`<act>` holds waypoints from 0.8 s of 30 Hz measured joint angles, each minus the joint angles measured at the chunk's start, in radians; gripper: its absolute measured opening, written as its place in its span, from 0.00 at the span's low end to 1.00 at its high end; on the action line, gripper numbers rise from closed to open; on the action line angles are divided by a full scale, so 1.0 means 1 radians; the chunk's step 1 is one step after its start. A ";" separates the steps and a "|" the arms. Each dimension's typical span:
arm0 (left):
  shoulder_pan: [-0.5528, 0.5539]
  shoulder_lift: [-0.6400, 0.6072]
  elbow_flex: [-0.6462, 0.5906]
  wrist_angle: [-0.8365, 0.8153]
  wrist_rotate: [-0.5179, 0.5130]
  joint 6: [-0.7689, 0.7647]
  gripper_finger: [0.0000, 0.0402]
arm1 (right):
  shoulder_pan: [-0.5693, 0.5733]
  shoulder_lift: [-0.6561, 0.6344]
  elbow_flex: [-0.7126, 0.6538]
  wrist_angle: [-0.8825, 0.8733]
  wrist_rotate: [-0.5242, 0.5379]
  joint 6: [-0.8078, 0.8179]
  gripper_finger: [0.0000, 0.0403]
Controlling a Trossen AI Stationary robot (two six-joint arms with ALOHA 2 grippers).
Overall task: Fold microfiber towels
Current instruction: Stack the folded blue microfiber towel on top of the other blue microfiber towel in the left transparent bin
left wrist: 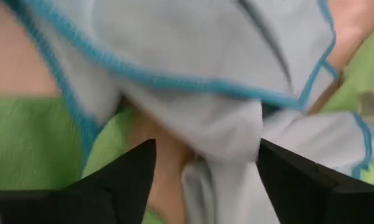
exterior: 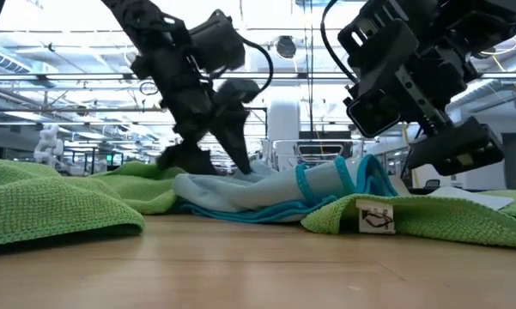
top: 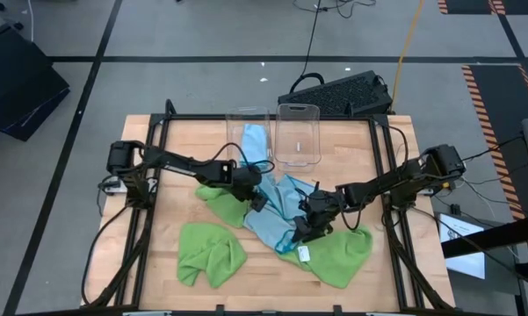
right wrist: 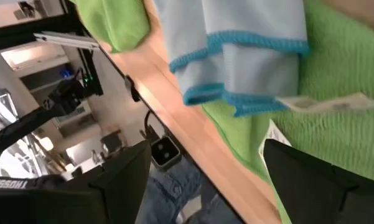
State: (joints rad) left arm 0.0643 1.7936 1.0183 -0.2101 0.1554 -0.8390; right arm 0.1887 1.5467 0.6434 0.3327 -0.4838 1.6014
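Towels in play: Three lime green cloths and one light blue towel lie rumpled mid-counter, none yet folded.
Blue towel: It sprawls between both arms, its near corner draped over the right green towel, likely dragged out to be flattened first.
Other greens: one bunched at near left, one crumpled under the left arm.
Left gripper: arm stretched low from the far left, wrist tipped down; jaws apart astride a blue ridge, touching cloth but not seen clamped.
Right gripper: arm reaching in from the right, wrist angled toward the near edge; jaws apart above the blue hem and a white tag.
Bins: two clear bins stand at the far edge, one holding blue cloth.
Counter: pale wood.
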 joint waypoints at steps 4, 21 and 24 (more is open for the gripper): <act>-0.002 0.011 0.001 0.040 -0.017 0.014 0.77 | -0.014 0.000 -0.001 -0.010 -0.017 0.020 0.75; -0.059 0.015 0.000 -0.075 0.129 0.052 0.76 | -0.039 0.000 -0.001 -0.009 0.042 0.032 0.75; -0.062 0.042 0.003 -0.058 0.117 0.041 0.74 | -0.039 0.000 -0.001 -0.008 0.042 0.015 0.75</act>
State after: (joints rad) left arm 0.0021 1.8359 1.0216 -0.2678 0.2728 -0.7977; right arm 0.1497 1.5467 0.6426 0.3247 -0.4416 1.6166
